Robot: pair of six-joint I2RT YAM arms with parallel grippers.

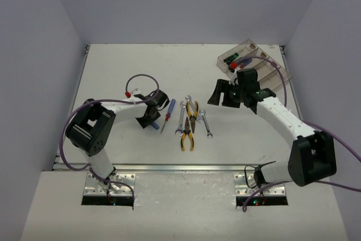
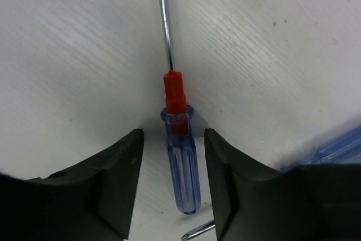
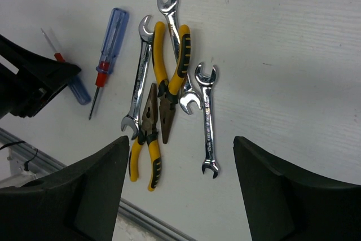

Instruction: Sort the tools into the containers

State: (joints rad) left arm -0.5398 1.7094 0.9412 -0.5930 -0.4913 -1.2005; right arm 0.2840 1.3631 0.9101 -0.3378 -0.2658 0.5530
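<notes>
**L fingers straddle screwdriver**

White counter (image 1: 130,71). Clear 4-bin tray (image 1: 248,44) sits upper right in top view, w/ a green-blk tool (image 1: 231,58) inside. Right fingers (image 3: 96,184) are spread wide w/ nothing btwn. Pliers (image 3: 166,83) and wrenches (image 3: 207,117) are clustered mid-frame. Left fingers (image 2: 118,179) are spread either side of the blue-red screwdriver (image 2: 180,167), gaps both sides; it lies on the counter.

Wht table (image 1: 124,66); grey walls (image 1: 186,4) on 3 sides; metal rail (image 1: 180,167) along near edge

We are in a robotics lab cell: blank pale walls (image 1: 34,55) rise beyond the left gripper (image 1: 151,118), white table (image 1: 113,66) beneath it.
</notes>
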